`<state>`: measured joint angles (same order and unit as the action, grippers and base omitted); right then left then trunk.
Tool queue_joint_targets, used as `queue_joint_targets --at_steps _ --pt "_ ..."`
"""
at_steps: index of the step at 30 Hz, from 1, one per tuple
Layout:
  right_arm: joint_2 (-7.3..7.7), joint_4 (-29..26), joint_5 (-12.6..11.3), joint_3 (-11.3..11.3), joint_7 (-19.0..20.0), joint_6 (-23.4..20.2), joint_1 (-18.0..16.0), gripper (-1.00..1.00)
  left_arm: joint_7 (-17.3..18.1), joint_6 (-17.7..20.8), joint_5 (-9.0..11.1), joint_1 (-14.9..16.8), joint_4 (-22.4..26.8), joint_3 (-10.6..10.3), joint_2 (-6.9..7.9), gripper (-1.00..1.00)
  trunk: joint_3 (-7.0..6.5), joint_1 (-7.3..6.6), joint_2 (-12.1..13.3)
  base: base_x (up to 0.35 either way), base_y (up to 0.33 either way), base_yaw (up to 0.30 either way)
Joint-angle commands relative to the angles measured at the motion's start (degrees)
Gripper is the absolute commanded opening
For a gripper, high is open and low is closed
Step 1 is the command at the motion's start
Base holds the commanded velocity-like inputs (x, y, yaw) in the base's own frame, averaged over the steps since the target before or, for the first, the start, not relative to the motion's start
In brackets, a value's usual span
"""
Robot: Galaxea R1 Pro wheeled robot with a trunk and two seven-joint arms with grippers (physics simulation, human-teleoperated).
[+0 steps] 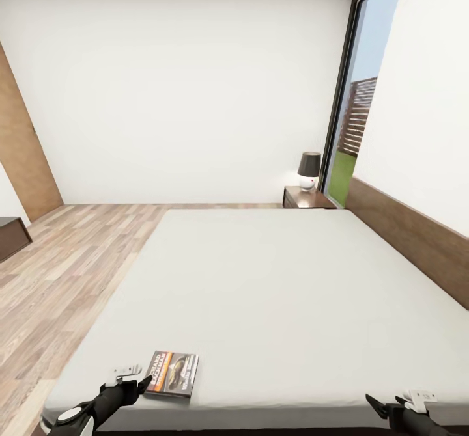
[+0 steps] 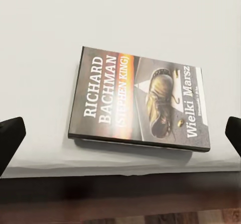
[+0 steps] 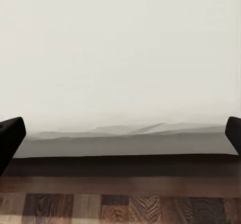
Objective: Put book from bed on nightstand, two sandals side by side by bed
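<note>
The book (image 1: 172, 374) lies flat on the pale grey mattress of the bed (image 1: 280, 280), close to its near left corner. In the left wrist view its dark cover (image 2: 140, 103) shows white lettering and an orange-brown picture. My left gripper (image 1: 142, 384) hovers just left of the book, open, with its fingertips (image 2: 10, 138) spread wider than the book. My right gripper (image 1: 376, 406) is open at the bed's near edge, far right of the book, facing the mattress side (image 3: 120, 83). A nightstand (image 1: 306, 198) stands beyond the bed's far corner. The sandals are out of view.
A dark-shaded lamp (image 1: 309, 169) sits on the nightstand. The headboard (image 1: 410, 234) runs along the right wall beside a tall window (image 1: 355, 97). Wood-plank floor (image 1: 71, 260) lies left of the bed, with a dark bench end (image 1: 10, 237) at the far left.
</note>
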<state>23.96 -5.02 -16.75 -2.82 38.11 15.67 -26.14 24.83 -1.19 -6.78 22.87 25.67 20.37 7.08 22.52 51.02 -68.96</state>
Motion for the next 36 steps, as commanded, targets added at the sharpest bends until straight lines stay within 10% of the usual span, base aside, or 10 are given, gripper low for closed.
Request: queue_joint_targets --at_steps 1,13,19,27,36 --pt "-0.01 0.1 0.0 -0.3 0.3 0.1 -0.1 1.0 0.4 -0.1 -0.6 0.1 0.0 0.5 -0.05 1.0 -0.12 -0.23 0.4 0.0 0.0 0.0" --pt "0.02 0.1 -0.1 -0.3 0.4 0.1 0.0 1.0 0.6 -1.5 -0.5 0.1 2.0 0.3 -0.32 1.0 -0.48 -0.66 1.2 0.0 0.0 0.0" --pt "0.05 0.0 -0.3 -0.3 0.4 0.1 -0.1 1.0 1.0 -1.6 -0.4 0.1 14.2 0.2 -1.97 1.0 -0.48 -0.66 1.2 0.0 0.0 0.0" --pt "0.04 0.0 -0.3 -0.3 0.4 0.1 -0.1 1.0 2.0 17.5 -0.3 0.1 35.6 -1.2 -2.46 1.0 -0.48 -0.66 1.2 0.0 0.0 0.0" --pt "0.04 0.0 -0.3 -0.3 0.4 0.1 0.0 1.0 3.9 29.2 -0.1 0.5 44.2 -3.3 -2.45 1.0 -0.48 -0.66 1.2 0.0 0.0 0.0"
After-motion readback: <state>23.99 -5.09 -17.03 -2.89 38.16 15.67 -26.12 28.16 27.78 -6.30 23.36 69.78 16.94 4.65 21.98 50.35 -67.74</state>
